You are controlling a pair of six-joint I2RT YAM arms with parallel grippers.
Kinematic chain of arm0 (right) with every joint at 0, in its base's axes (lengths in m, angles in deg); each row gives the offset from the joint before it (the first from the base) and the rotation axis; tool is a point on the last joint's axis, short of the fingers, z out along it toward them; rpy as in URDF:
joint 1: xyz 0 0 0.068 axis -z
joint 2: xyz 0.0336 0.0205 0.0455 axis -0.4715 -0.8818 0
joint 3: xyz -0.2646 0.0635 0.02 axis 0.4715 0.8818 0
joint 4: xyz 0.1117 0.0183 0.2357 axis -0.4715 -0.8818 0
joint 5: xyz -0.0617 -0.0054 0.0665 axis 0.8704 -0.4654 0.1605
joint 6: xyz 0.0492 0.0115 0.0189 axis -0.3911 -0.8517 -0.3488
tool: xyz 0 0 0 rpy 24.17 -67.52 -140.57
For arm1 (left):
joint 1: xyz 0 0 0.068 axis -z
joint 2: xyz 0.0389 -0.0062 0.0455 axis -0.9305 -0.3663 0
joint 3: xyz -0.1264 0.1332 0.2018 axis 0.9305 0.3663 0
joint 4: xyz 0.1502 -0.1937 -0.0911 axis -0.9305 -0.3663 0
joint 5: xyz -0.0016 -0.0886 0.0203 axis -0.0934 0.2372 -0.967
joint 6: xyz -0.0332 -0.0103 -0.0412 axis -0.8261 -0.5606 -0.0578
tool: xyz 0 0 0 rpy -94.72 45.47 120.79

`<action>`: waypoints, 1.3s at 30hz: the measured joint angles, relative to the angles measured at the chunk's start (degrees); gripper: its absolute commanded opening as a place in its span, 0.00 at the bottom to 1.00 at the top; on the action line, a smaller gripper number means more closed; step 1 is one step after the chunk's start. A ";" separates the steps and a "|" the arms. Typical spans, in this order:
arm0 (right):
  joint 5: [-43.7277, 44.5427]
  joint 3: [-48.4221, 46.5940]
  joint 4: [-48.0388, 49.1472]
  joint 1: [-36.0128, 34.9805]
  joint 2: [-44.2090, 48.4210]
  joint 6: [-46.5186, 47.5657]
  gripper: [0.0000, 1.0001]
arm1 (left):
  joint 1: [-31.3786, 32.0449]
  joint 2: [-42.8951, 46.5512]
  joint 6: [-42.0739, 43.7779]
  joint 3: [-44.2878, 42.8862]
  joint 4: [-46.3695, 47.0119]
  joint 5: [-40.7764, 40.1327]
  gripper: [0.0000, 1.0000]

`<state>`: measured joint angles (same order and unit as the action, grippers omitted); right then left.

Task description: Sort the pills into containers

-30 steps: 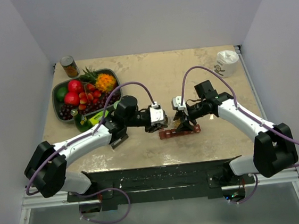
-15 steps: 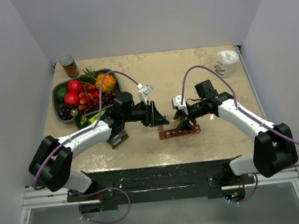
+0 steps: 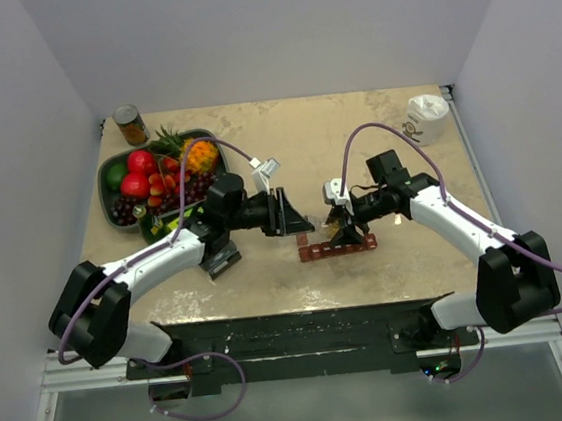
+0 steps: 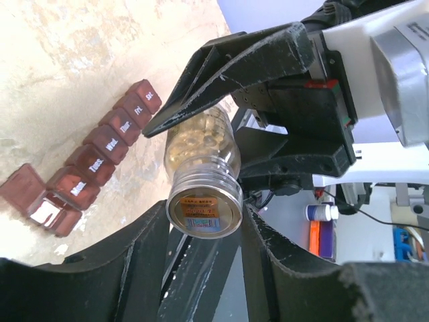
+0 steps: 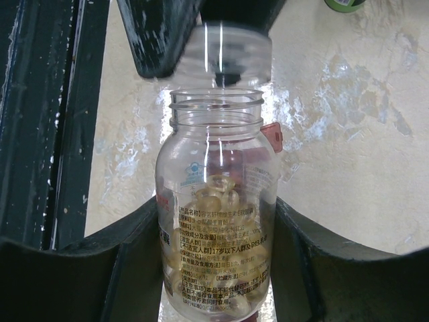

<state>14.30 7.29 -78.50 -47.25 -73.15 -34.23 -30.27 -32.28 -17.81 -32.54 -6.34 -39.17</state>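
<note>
My right gripper (image 5: 218, 225) is shut on a clear bottle (image 5: 216, 221) holding the golden pills (image 5: 221, 201). It hangs just above the containers (image 3: 337, 248), a dark red strip of joined compartments. The left gripper (image 4: 202, 231) is shut on the bottle's clear cap (image 4: 204, 204), which has a barcode sticker on its end. In the right wrist view the cap (image 5: 228, 54) is blurred and sits just off the open threaded neck. The end compartment's lid (image 4: 23, 188) stands open; the other lids (image 4: 107, 144) are down. The two grippers (image 3: 302, 218) (image 3: 339, 222) meet at mid-table.
A grey bowl (image 3: 109, 178) of fruit stands at the back left, with a tin can (image 3: 130, 126) behind it. A green item (image 3: 177, 224) lies by the left arm. A white cup (image 3: 426, 118) stands at the back right corner.
The left wrist has rolled round with its fingers on the cap, and its camera mount and cable have swung upward. The right arm and the bottle have stayed put.
</note>
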 measured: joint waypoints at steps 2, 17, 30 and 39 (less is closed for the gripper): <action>0.09 0.00 0.07 0.00 0.00 -0.02 0.00 | -0.59 1.42 0.48 0.55 -0.33 0.24 0.11; 0.07 0.00 0.00 1.18 0.00 -0.39 0.00 | -3.63 4.33 19.26 1.51 -24.65 -14.91 0.15; 0.04 0.00 0.00 1.64 0.00 -0.42 0.00 | -3.74 -3.52 27.10 2.38 -33.14 -28.04 0.29; 0.04 0.00 0.00 2.01 0.00 -0.42 0.00 | -3.48 -4.39 27.98 2.16 -33.14 -28.35 0.60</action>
<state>14.35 7.29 -78.50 -45.24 -73.15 -34.64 -33.75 -36.67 10.17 -30.38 -39.47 -67.52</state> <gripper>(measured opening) 0.556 0.517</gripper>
